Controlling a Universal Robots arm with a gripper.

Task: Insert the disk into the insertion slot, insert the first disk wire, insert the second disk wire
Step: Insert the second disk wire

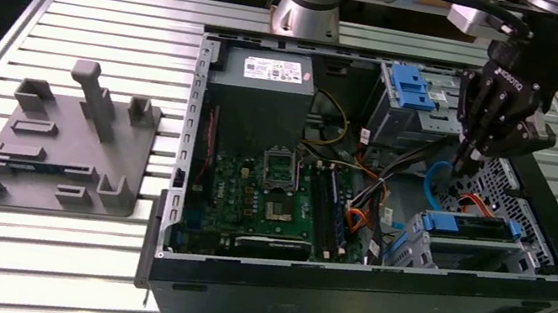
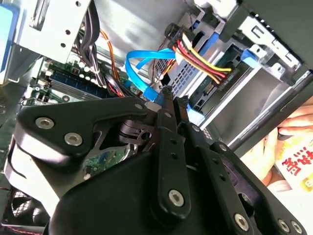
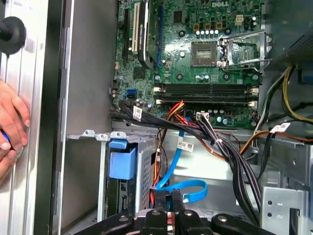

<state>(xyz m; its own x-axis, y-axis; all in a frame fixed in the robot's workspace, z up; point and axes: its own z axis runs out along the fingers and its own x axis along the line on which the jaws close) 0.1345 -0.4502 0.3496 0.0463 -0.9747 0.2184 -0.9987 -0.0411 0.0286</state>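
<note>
Blue plastic frames the disk (image 1: 474, 227), which sits inside the cage (image 1: 479, 250) at the corner of the open case (image 1: 368, 303) nearest the camera, on the exterior view's right. The gripper (image 1: 467, 165) hangs over the case just behind that cage, its black fingers (image 1: 485, 127) pointing down toward a loop of blue cable (image 1: 433, 181).

In the second wrist view the fingers (image 2: 168, 127) stand pressed together, and their tips (image 2: 172, 93) pinch the end of the blue cable (image 2: 139, 63) at its connector. Just past them a bundle of red, yellow and black wires (image 2: 203, 63) runs into the back of the disk (image 2: 208, 95).

In the first wrist view the blue cable (image 3: 183, 188) curls up from the fingertips (image 3: 168, 200), beside the cage (image 3: 142, 169) with its blue tab (image 3: 122, 159). The motherboard (image 3: 205, 63) lies beyond. A person's hand (image 3: 12, 122) rests on the table (image 3: 19, 196) outside the case wall.

A grey fixture (image 1: 65, 146) lies on the slatted table (image 1: 36, 252), well apart from the case on the exterior view's left.
</note>
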